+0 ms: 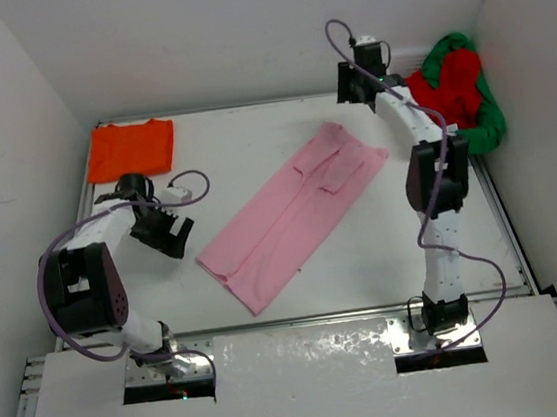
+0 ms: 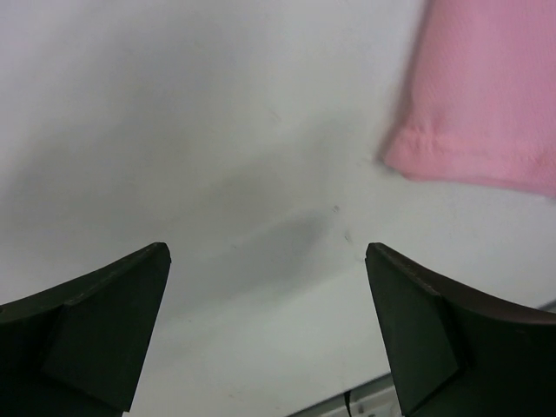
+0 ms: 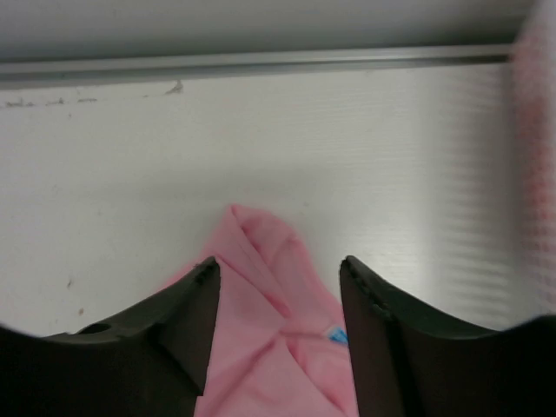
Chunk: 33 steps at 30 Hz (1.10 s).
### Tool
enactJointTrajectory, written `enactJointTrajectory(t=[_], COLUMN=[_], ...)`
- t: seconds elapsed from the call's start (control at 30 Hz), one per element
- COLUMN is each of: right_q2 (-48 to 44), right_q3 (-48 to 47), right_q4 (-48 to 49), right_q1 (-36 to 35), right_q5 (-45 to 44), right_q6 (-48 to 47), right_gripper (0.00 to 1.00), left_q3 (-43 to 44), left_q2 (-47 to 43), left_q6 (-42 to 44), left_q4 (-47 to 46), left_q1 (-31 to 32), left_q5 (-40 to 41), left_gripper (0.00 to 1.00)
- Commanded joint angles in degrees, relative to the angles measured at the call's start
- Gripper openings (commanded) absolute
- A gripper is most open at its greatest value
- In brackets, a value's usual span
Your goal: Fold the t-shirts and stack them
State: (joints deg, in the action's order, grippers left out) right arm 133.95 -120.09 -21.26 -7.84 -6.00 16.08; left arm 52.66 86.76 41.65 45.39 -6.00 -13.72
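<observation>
Beside pink shirt (image 1: 294, 212), left tool (image 2: 268, 261) splayed; right arm (image 1: 425, 167) outstretched.

bench (image 1: 365, 259) white | orange t-shirt (image 1: 131, 150) folded, far-left corner | pink t-shirt (image 1: 294, 212) diagonal, centre | red t-shirt (image 1: 450, 83) and green t-shirt (image 1: 490, 119) heaped, far-right edge

CENTRE: pink shirt (image 1: 295, 217) lies diagonal, 7 to 1 o'clock, blocks low passes | 10 o'clock: orange shirt (image 1: 131, 150) fills corner | 2 o'clock: red shirt (image 1: 450, 83), green shirt (image 1: 490, 124) heaped against right wall (image 1: 537, 88) | FREE: bare table (image 1: 250, 136) at 11-12, 4-5 o'clock
</observation>
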Motion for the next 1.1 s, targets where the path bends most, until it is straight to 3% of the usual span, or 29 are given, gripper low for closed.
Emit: enactJointTrajectory(t=[0.0,0.07,0.1,0.13,0.17,0.2,0.3,0.47,0.73,0.87,1.07], right_q2=[-15.0,-18.6,-21.2,-22.1,-23.0,-24.4,-25.1,-20.2,-7.7,-1.2,8.9], right_q3=[8.3,17.7,22.9,25.4,27.5,31.3,35.5,32.8,27.7,20.9,5.2], right_q4=[1.0,-0.1,-0.6,-1.8,-2.2,-2.4,-3.3,-6.4,-7.5,-8.5,-5.7], right_q1=[1.8,1.8,1.8,1.8,1.8,1.8,1.9,2.7,3.4,3.1,2.5], right_q5=[-6.4,-7.4,-8.3,-9.1,-10.2,-11.6,-13.8,-13.3,-8.2,-4.6,0.9], right_q6=[0.5,1.0,1.1,2.0,2.8,3.8,5.1,6.8,7.5,9.1,9.2], right_gripper=[0.51,0.28,0.14,0.12,0.12,0.13,0.18,0.21,0.20,0.19,0.18], left_q3=[4.9,7.4,8.3,10.2,11.0,11.8,12.9,11.3,4.5,-3.8,-9.8], left_q2=[1.2,3.5,4.5,6.5,7.4,8.2,10.5,13.7,13.8,11.2,10.6], left_q6=[-3.8,-5.2,-6.2,-6.6,-6.7,-6.7,-6.7,-7.5,-5.5,0.4,1.5], left_q4=[-5.7,-7.0,-7.3,-7.3,-7.3,-7.3,-7.7,-8.4,-8.5,-9.9,-13.4], left_q1=[-0.5,-0.2,0.1,0.6,2.3,3.4,7.9,11.0,12.1,14.6,27.4], left_q5=[0.1,-1.7,-2.2,-2.5,-2.7,-2.6,-3.5,-1.2,-0.4,-4.7,-4.1], left_gripper=[0.94,0.89,0.78,0.70,0.55,0.51,0.51,0.61,0.55,0.56,0.58])
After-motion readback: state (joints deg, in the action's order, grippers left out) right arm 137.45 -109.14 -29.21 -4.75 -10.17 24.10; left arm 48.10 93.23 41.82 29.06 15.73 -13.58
